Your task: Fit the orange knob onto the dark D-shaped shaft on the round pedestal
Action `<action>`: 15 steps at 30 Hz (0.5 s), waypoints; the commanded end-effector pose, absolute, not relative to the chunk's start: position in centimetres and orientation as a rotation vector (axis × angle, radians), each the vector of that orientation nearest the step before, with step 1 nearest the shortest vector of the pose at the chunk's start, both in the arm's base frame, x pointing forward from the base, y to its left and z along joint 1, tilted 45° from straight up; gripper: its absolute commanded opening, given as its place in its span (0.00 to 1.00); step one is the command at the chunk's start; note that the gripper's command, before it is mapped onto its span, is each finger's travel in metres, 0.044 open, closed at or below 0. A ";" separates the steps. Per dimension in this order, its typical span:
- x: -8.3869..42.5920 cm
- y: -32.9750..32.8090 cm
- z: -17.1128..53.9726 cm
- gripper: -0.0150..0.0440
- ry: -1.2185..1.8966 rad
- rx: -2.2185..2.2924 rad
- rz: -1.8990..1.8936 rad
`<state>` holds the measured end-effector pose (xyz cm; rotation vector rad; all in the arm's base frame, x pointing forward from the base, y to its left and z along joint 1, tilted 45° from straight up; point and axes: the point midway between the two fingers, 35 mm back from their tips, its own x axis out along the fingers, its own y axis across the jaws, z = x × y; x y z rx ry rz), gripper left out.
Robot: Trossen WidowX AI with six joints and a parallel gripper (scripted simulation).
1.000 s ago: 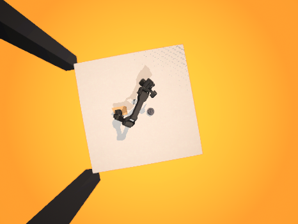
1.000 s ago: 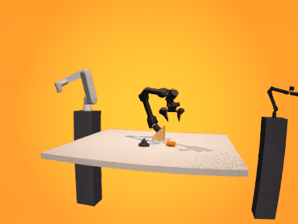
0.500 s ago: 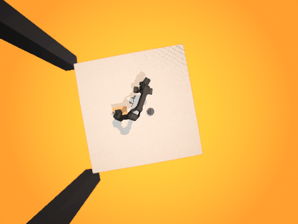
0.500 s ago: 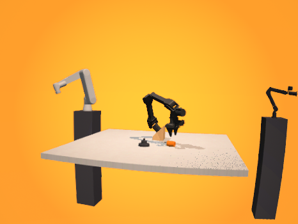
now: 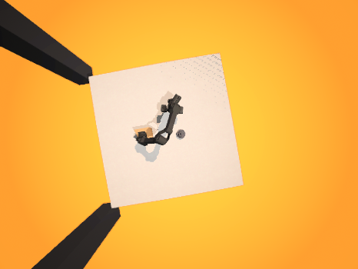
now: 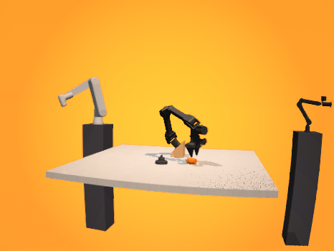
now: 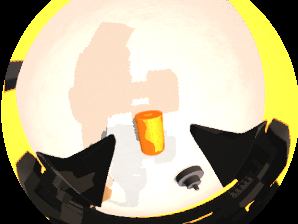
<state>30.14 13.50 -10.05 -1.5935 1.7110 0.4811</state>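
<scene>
The orange knob (image 6: 191, 160) (image 7: 151, 134) is a cylinder lying on its side on the table; the arm hides it in the top view. My gripper (image 6: 194, 155) (image 7: 153, 133) is open and empty, pointing down, with its fingertips just above the knob in the exterior view. In the wrist view the knob shows between the two fingers, touching neither. The dark round pedestal (image 5: 180, 134) (image 6: 161, 162) (image 7: 188, 176) stands to one side of the knob, nearer the right finger in the wrist view. Its shaft (image 6: 161, 156) (image 7: 196, 187) is bare. The shaft's flat side cannot be made out.
A tan wedge (image 5: 147, 131) (image 6: 179, 150) stands at the arm's base on the pale table (image 5: 192, 169) (image 6: 107, 168). Beyond the table, a grey arm (image 6: 97, 97) and another black arm (image 6: 304, 112) stand on dark pillars.
</scene>
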 end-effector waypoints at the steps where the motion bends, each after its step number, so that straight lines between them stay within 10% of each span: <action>1: 30.0 12.6 -10.8 1.00 1.727 -1.602 0.480; 15: 30.1 11.0 -12.4 1.00 1.727 -1.603 0.479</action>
